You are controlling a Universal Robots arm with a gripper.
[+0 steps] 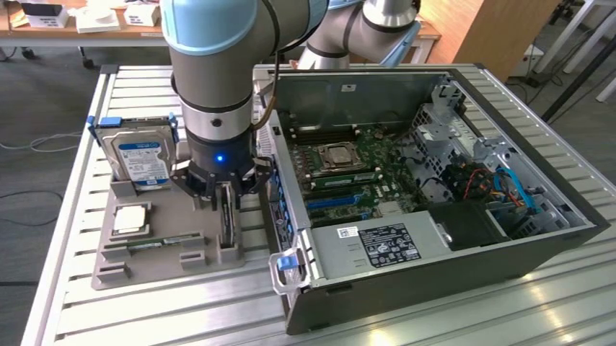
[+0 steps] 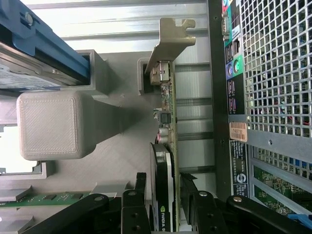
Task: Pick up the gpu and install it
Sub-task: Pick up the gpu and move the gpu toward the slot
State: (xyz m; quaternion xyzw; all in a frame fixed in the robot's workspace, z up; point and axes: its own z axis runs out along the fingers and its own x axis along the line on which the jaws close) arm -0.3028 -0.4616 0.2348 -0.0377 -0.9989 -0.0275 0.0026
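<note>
The gripper is standing partly open and gripping nothing. Its two black fingers are straddling the gpu, one beside each flat face, and in the wrist view a sliver of gap is showing on either side.

The gpu is standing on its long edge directly beneath the gripper, seated in a slot of the grey printed holder that is lying on the slatted tabletop. Its silvery bracket is sitting at the card's far end, well beyond the fingers. The open computer case is waiting just beside the gripper, while a hard drive and a memory stick are resting in the same holder on the gripper's other side.

Judging by its build, the card is looking light and stiff but delicate, a thin board carrying small parts and a smooth black shroud that could slip under the fingers. The two broad faces near mid-length are offering the safest hold, clear of the bracket and the bottom connector edge. An off-centre grip is likely to tilt it.
</note>
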